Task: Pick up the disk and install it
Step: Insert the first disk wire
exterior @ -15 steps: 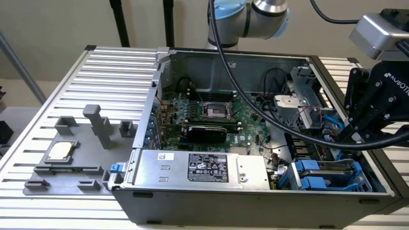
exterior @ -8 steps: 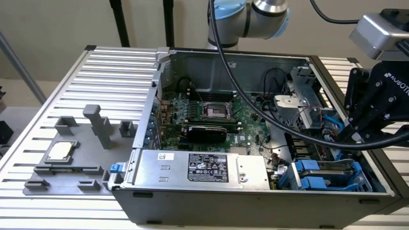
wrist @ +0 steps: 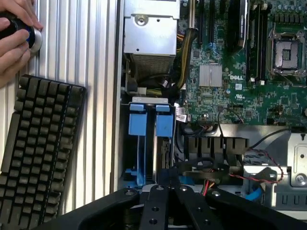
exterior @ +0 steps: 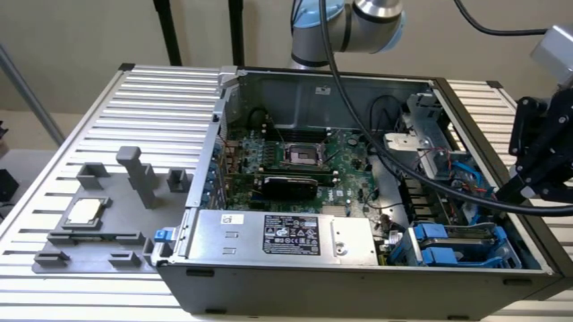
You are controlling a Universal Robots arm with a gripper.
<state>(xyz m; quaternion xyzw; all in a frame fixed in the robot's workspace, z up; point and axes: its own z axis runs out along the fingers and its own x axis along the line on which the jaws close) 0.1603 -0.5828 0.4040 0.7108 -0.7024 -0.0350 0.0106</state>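
The disk [wrist: 163, 143] stands on edge in the drive bay at the case's corner, its bright blue frame tab toward the case wall. A second blue frame [wrist: 137, 125] sits beside it. In the exterior view the disk [exterior: 465, 233] lies in the bay at the case's front right. My black gripper [wrist: 168, 176] hovers by the outer end of the bay, fingers shut together with nothing between them. In the exterior view the gripper [exterior: 516, 192] hangs above the case's right side, a little above and behind the bay.
The open computer case [exterior: 358, 282] holds the motherboard [exterior: 296, 161] and a grey power supply box [exterior: 286, 238] with a black label. A grey fixture with a CPU chip [exterior: 83, 213] lies at the exterior view's left. A keyboard [wrist: 33, 148] and a person's hand [wrist: 14, 33] are beside the case.
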